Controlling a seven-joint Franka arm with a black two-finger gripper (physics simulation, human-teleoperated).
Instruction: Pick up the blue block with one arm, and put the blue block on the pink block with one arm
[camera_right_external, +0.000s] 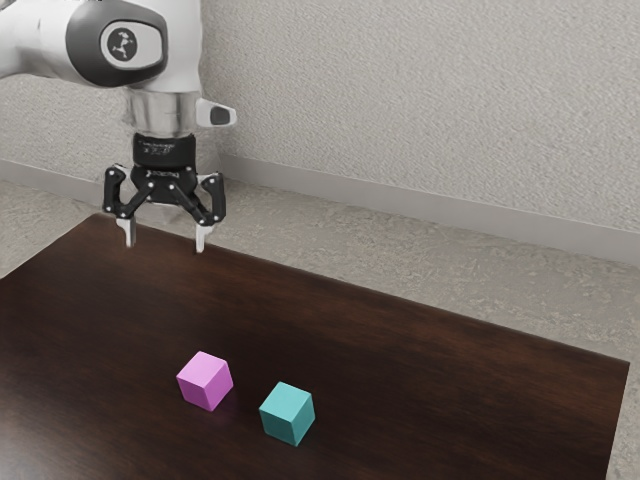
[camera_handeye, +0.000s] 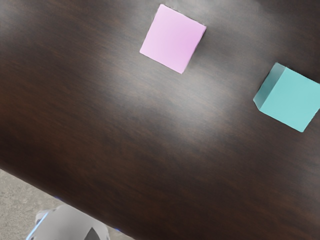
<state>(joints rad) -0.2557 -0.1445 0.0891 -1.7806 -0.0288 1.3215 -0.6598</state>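
Observation:
A teal-blue block (camera_right_external: 287, 412) rests on the dark wooden table (camera_right_external: 420, 400), just to the exterior view's right of a pink block (camera_right_external: 205, 380); a small gap separates them. My gripper (camera_right_external: 162, 240) hangs open and empty high above the table's far left part, well away from both blocks. From the hand's camera the pink block (camera_handeye: 173, 38) and the blue block (camera_handeye: 289, 97) lie flat on the table (camera_handeye: 125, 125), apart from each other.
The table's far edge runs diagonally in the exterior view, with speckled floor (camera_right_external: 420, 250) and a wall behind it. In the wrist view the table edge, floor (camera_handeye: 20, 205) and a grey robot base part (camera_handeye: 70, 227) sit near the hand.

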